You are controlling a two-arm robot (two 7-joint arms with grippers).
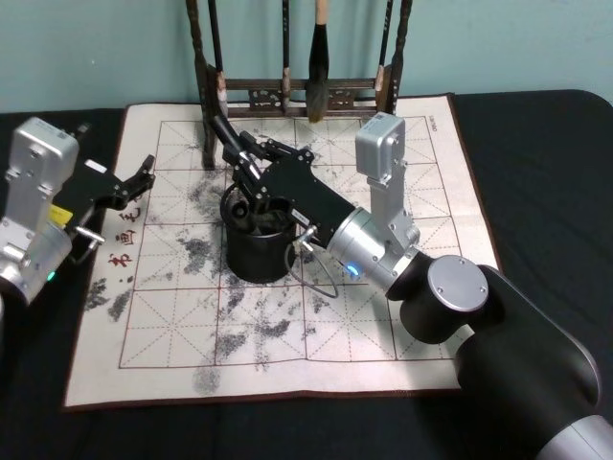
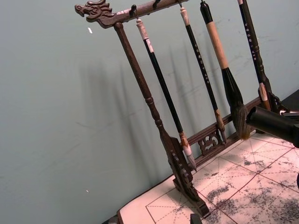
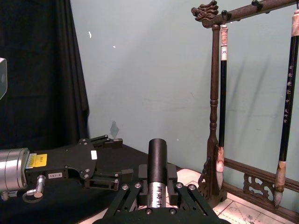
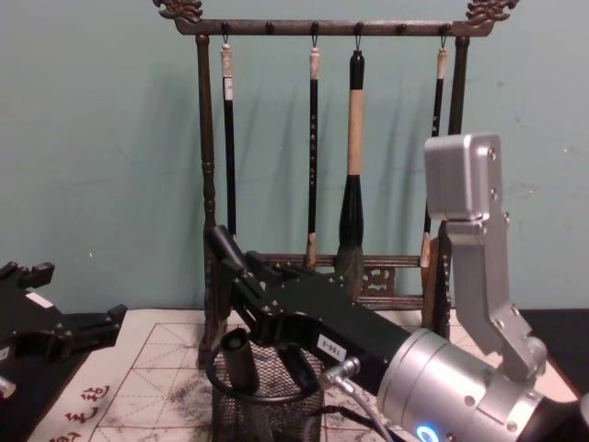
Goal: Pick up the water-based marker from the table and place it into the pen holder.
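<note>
The water-based marker (image 1: 221, 131) is a black tube with a white label (image 3: 157, 161). My right gripper (image 1: 245, 161) is shut on it just above the pen holder (image 1: 257, 257), a black wire-mesh cup on the mat. The marker tilts up and away from the cup toward the rack (image 4: 219, 241), and its end shows in the left wrist view (image 2: 273, 125). A dark cylinder (image 4: 237, 357) stands inside the pen holder (image 4: 267, 405). My left gripper (image 1: 137, 182) rests open at the mat's left edge, apart from the cup.
A dark wooden rack (image 1: 297, 91) hung with several calligraphy brushes (image 4: 352, 166) stands at the back of the mat, close behind the marker. The white gridded mat (image 1: 316, 335) carries ink stains. Black cloth (image 1: 536, 172) covers the table around it.
</note>
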